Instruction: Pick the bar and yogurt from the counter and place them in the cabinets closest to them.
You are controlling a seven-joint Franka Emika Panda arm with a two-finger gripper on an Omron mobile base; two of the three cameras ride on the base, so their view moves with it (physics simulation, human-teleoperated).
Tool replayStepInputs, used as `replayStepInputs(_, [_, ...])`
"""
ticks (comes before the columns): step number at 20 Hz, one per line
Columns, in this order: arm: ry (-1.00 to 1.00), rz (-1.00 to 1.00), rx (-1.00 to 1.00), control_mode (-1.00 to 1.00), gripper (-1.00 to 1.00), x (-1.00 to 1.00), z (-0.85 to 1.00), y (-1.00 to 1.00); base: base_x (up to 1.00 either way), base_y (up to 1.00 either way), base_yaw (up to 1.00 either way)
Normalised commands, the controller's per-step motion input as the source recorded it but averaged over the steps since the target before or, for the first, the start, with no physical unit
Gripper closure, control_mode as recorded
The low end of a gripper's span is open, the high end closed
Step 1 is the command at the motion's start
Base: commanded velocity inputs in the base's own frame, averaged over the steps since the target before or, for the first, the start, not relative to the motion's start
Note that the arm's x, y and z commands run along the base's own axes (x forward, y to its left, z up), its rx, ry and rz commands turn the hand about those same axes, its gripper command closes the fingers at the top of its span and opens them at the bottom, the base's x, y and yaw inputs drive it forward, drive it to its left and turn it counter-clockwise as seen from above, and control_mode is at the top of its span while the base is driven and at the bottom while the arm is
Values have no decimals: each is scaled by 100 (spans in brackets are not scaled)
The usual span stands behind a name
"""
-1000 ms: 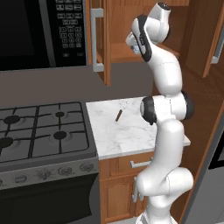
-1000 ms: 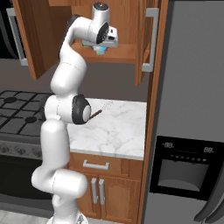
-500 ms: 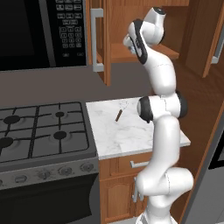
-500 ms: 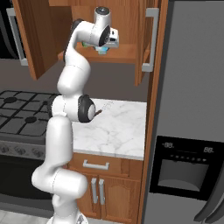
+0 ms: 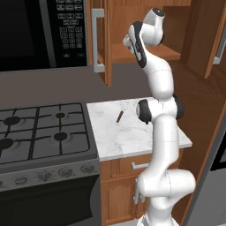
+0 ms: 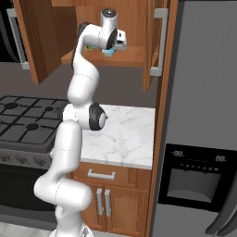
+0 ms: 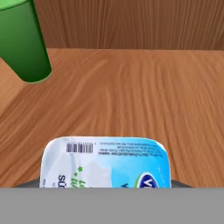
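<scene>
The yogurt (image 7: pixel 105 162), a pale blue and white cup with a light printed lid, sits on the wooden shelf (image 7: pixel 131 96) of the open wall cabinet, close under my hand. In the right base view its blue shows right below my gripper (image 6: pixel 112 50), which reaches into the cabinet (image 6: pixel 139 56). My fingertips are hidden, so I cannot tell whether the jaws touch the cup. The bar is out of view. The white marble counter (image 5: pixel 132 137) lies below the arm.
A green cup (image 7: pixel 24 41) stands on the same shelf, beyond and to one side of the yogurt. A thin dark brown stick (image 5: pixel 120 116) lies on the counter. The open cabinet door (image 5: pixel 99 39) hangs left of my arm. Stove (image 5: pixel 44 132) left, fridge (image 6: pixel 203 115) right.
The hand has stayed at the shelf over the yogurt. The arm's upper links have shifted a little and straightened. The yogurt has moved a little deeper into the cabinet with the hand.
</scene>
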Motion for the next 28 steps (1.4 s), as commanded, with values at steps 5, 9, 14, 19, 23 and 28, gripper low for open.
replayStepInputs(5, [0, 0, 0, -100, -100, 2, 0, 0, 0, 0, 0])
replayStepInputs(9, [-2, -1, 2, -100, -100, 0, 21, 0, 0, 0, 0])
replayStepInputs(14, [0, -1, 3, -100, -100, -4, 59, -1, 0, 0, 0])
replayStepInputs(19, [0, 0, 1, -100, -100, -20, 55, -9, 0, 0, 0])
replayStepInputs(23, [0, 0, 0, -100, -100, -75, 12, -28, 0, 0, 0])
replayStepInputs(28, [-5, 2, -2, -100, -100, -100, -18, -34, 0, 0, 0])
